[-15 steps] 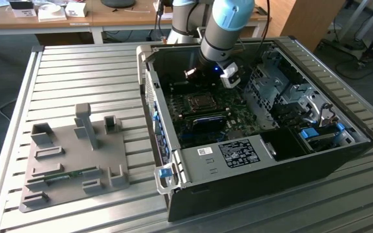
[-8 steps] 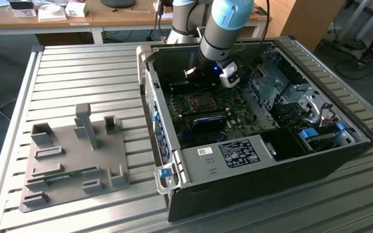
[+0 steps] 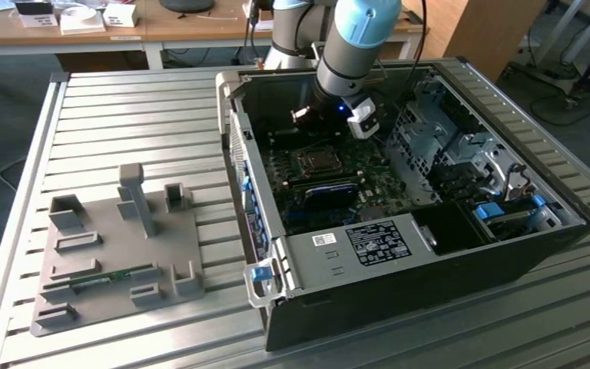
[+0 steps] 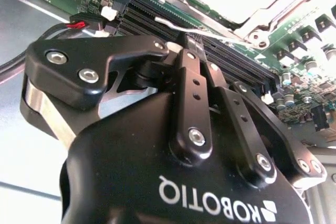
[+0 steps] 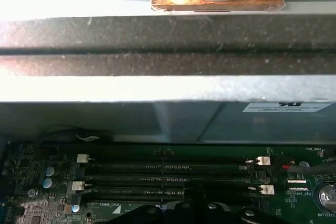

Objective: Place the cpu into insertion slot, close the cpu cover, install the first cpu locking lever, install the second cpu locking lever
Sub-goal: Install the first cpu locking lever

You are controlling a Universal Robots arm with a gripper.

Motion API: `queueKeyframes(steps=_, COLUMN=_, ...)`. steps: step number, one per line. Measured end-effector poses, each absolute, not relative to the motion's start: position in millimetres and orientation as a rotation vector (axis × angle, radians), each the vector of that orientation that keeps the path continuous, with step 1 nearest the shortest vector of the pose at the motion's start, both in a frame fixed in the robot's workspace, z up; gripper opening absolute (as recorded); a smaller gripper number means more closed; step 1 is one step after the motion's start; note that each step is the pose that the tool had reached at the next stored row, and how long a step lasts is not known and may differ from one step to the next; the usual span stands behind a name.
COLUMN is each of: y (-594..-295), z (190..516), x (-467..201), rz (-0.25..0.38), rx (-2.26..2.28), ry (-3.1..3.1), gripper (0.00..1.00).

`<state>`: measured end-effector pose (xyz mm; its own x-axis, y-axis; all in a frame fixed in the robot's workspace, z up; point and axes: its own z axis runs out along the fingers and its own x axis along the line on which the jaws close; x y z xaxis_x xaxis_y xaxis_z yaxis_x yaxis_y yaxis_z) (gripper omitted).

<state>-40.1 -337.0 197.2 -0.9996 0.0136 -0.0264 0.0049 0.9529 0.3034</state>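
Where the slatted metal table (image 3: 131,115) reaches the exterior view's left, a grey fixture plate (image 3: 120,254) lies flat. It carries several upright grey blocks and a small green circuit strip (image 3: 95,283) near its front edge. Behind the table stands a wooden desk (image 3: 172,27) with small white boxes on it.

Toward the middle, an open black computer case (image 3: 408,292) lies on its side. A blue tab (image 3: 261,270) sticks out at its near corner. A metal panel inside bears a small white sticker (image 3: 323,239) and a larger black-and-white printed label (image 3: 377,240); the print is too small to make out.

The green motherboard (image 3: 326,188) lies inside the case. The cpu (image 3: 319,160) sits in its socket near the board's middle, and in the second wrist view its metal top glares white. The cpu cover (image 4: 278,6) appears to lie flat around it.

The pale blue and grey robot arm (image 3: 352,46) reaches down into the case just behind the socket. In the second wrist view the black gripper (image 4: 184,43) has white lettering on its body, and its fingers (image 4: 191,93) are clenched together. Their tips sit right beside a thin silver locking lever (image 4: 215,33); whether they touch it cannot be told.

Black memory slots (image 5: 173,174) with white end clips run across the first wrist view, under a case wall with a white printed label (image 5: 289,107).
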Motion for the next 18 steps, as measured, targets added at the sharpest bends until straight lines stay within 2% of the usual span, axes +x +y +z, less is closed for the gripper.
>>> queueKeyframes(steps=18, y=-335.2, z=209.0, x=-41.1, rz=0.499, rx=0.015, ry=3.073, gripper=0.11)
